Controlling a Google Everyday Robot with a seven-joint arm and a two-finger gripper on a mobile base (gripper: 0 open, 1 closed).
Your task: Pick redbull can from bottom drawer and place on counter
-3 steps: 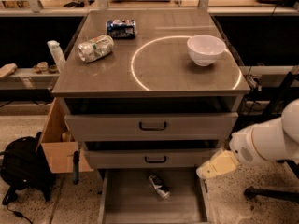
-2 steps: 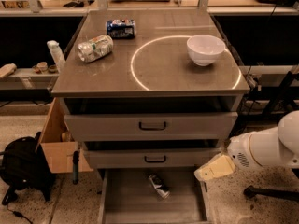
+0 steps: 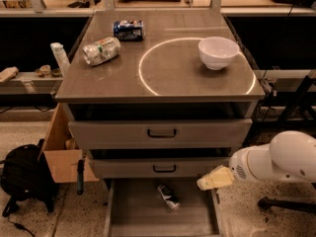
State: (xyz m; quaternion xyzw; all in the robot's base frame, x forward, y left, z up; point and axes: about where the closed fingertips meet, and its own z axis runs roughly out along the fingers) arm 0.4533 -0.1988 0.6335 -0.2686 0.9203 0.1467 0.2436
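Cut off at the edges
The bottom drawer [image 3: 143, 217] runs off the bottom; the arm [image 3: 289, 158] behind the gripper [image 3: 213, 178], by the drawer's right wall, leaves the right side.

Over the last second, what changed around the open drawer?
The gripper eased down and left, closer to the right edge of the bottom drawer. It took hold of nothing. The redbull can lies where it was on the drawer floor, and everything on the counter is unchanged.

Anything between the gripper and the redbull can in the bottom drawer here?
Only bare floor of the bottom drawer. In the camera view the gripper hangs by the drawer's right edge, and the redbull can lies near the middle.
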